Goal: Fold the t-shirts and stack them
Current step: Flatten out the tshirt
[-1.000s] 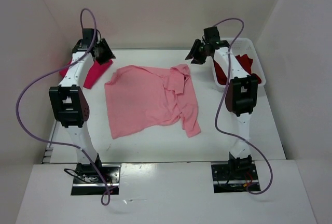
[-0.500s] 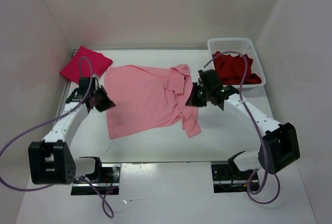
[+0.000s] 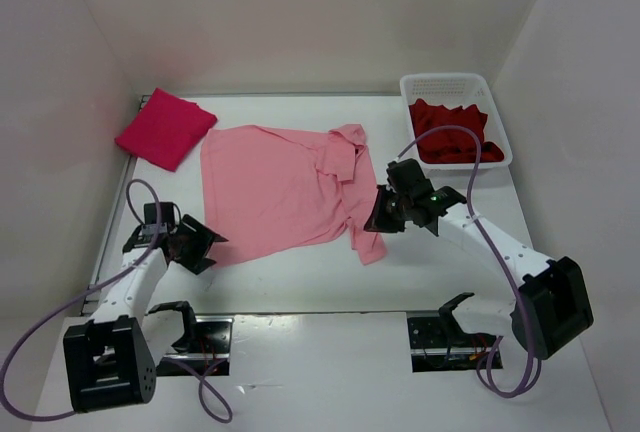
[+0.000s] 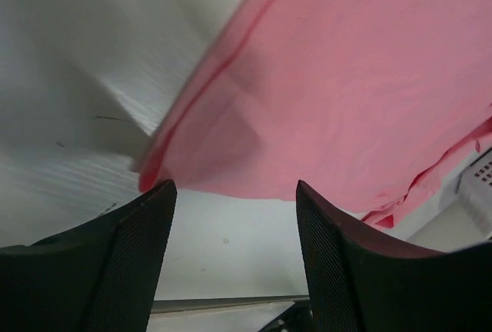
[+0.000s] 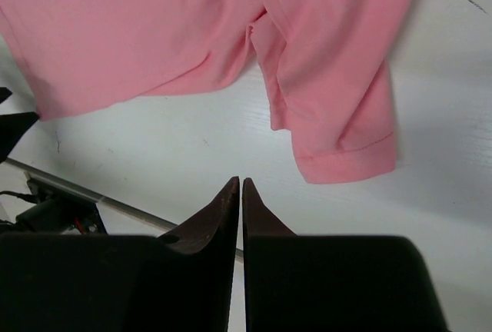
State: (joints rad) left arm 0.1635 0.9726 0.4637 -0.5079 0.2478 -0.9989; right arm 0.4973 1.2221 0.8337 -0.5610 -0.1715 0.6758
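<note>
The pale pink t-shirt point(image 3: 285, 192) lies spread open mid-bench, 1 sleeve trailing toward the near right. The crimson-pink t-shirt point(image 3: 165, 128) sits folded at the far left corner. The dark red t-shirt point(image 3: 450, 137) is bunched inside the white basket point(image 3: 445, 83) at the far right. The left fingers point(image 3: 203, 243) stand wide apart and empty, low over the bench point(image 3: 300, 277), just beside the pale shirt's near left corner. That arm stretches forward low, elbow at the near left. The right fingers point(image 5: 240, 194) are pressed together on nothing, above bare bench just beside the trailing sleeve's hem. That arm's elbow juts out right, forearm reaching leftward.
</note>
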